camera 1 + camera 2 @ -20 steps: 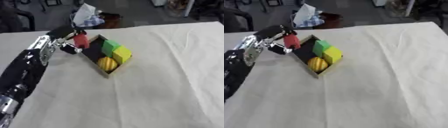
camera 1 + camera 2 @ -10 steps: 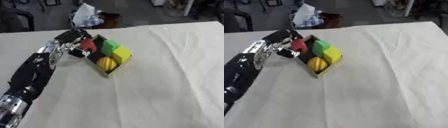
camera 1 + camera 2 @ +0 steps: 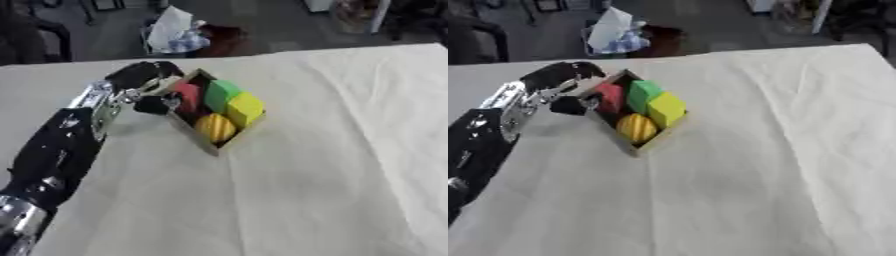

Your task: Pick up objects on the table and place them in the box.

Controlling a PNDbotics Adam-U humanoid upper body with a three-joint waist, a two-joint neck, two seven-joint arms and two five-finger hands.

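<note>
Four pieces sitting in the box (image 3: 213,146) (red (image 3: 187,94), green (image 3: 220,93), yellow (image 3: 245,108), orange (image 3: 214,127)); left hand (image 3: 147,89) hovering at its left edge, fingers open beside the red one.

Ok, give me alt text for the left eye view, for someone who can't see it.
The robot's left hand is at the left edge of a small box on a white-clothed table, beside a red object in it. The box also holds green, yellow and orange objects.

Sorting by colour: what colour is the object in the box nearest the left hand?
Red, clearest in the left eye view.
</note>
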